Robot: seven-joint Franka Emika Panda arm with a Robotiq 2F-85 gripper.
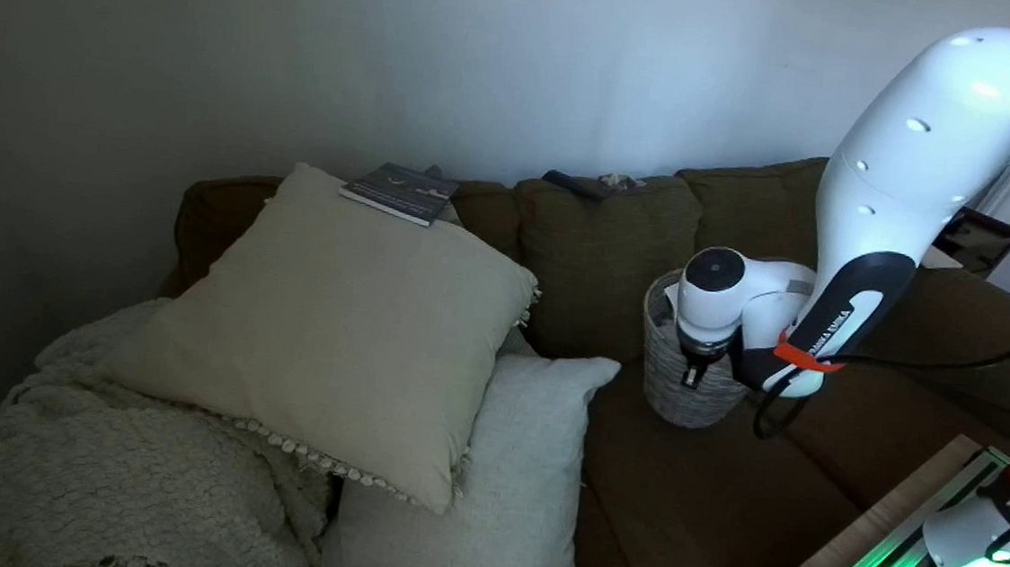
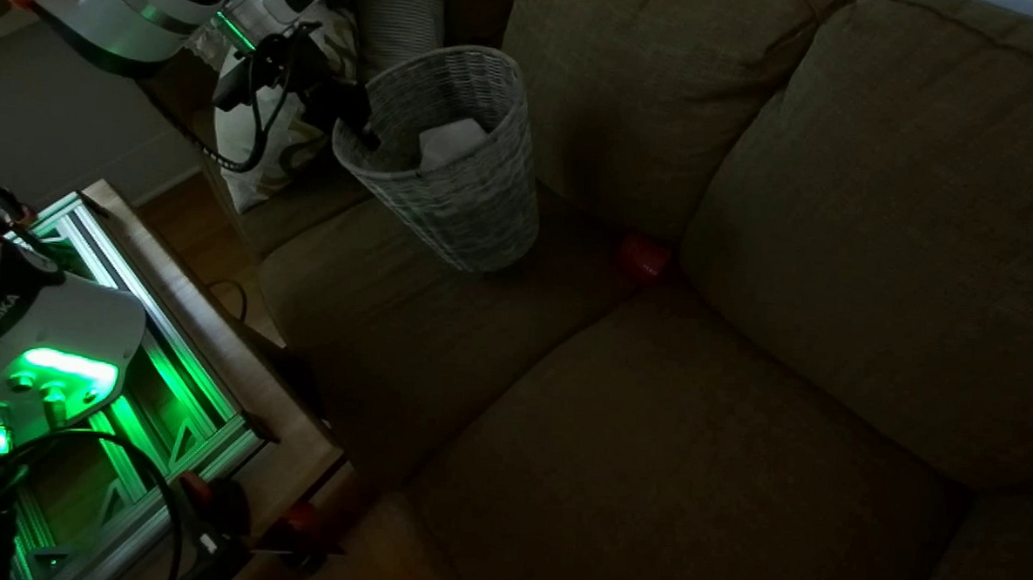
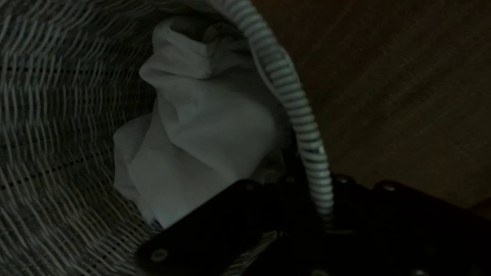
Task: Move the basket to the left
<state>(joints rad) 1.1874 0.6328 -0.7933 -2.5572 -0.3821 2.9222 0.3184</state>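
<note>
One round woven basket [image 2: 481, 206], crumpled cloth [image 3: 207, 130] inside, tool [image 2: 359, 131] clamping rim [image 3: 282, 71]

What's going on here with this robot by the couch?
A white jointed robot arm is handling a round, pale-grey woven basket. Its black hand looks shut on the pale wrapped rim. Crumpled white cloth lies inside. The basket is at the brown fabric sofa, though I can't tell whether it is resting on the seat or lifted slightly. The job is to move it left; how far along that is, these views don't settle.
</note>
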